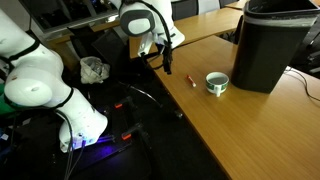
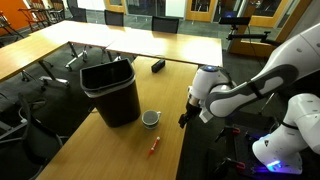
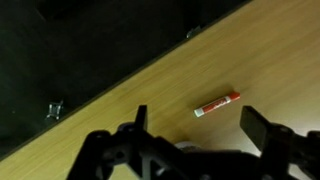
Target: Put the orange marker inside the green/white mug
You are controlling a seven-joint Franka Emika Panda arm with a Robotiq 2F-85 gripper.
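The orange marker [image 1: 191, 81] lies flat on the wooden table, between the table's edge and the green/white mug [image 1: 217, 83]. It also shows in an exterior view [image 2: 154, 147] in front of the mug [image 2: 150, 120]. In the wrist view the marker [image 3: 217, 103] lies on the wood between my two fingers, well below them. My gripper [image 1: 166, 62] [image 2: 184, 119] [image 3: 195, 125] is open and empty. It hangs above the table edge, near the marker and apart from it.
A tall black bin [image 1: 266, 45] [image 2: 111, 90] stands right beside the mug. The wooden table [image 1: 250, 130] ends close to the marker; beyond the edge is dark floor with cables. A small black object [image 2: 158, 67] lies at the far end of the wooden table.
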